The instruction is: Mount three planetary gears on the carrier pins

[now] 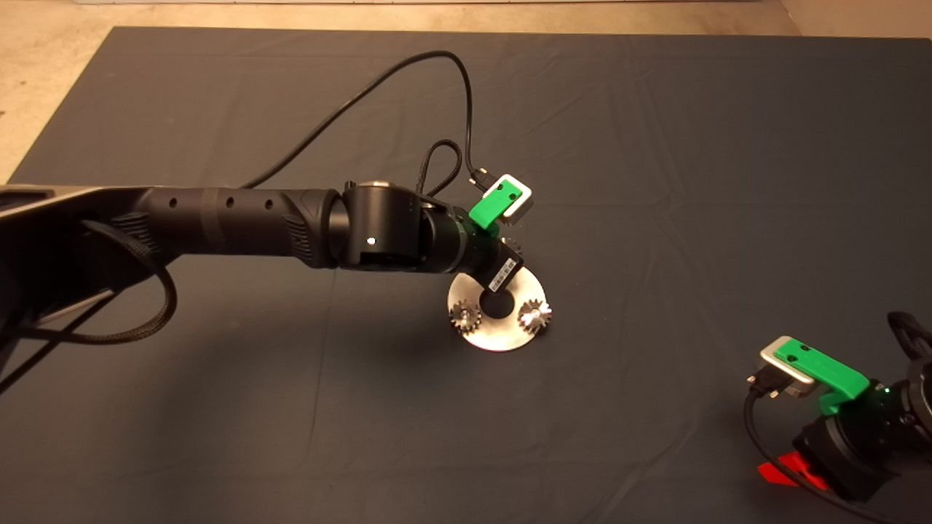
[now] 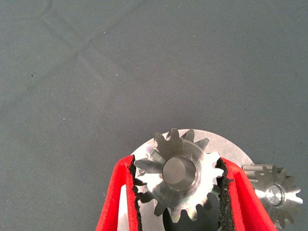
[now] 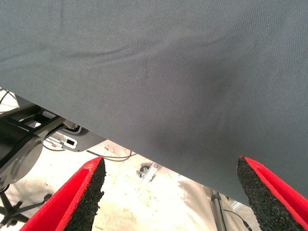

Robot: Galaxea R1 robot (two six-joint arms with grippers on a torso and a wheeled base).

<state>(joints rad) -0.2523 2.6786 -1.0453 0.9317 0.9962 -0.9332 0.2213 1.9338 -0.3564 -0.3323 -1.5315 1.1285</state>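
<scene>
Down to the last gear here. My left gripper (image 2: 178, 192) is right over the carrier disc (image 1: 499, 336), fingers clenched on the third planetary gear (image 2: 179, 173), one pad on each flank of the teeth. In the left wrist view a pin (image 2: 174, 171) shows through the gear's bore, so I'd say it's lined up or already partly seated, can't tell how deep.

The other two gears are on their pins on the disc, one (image 1: 463, 314) on one side of the centre hole and one (image 1: 534, 314) on the other side of it.

My take on doing this bit well: keep the gear flat to the disc, push straight down, don't twist. Only let go once it sits level, and open gently so the pads don't drag it back up.

Right gripper (image 3: 171, 197) is parked well away from the disc, fingers spread wide, holding nothing.
</scene>
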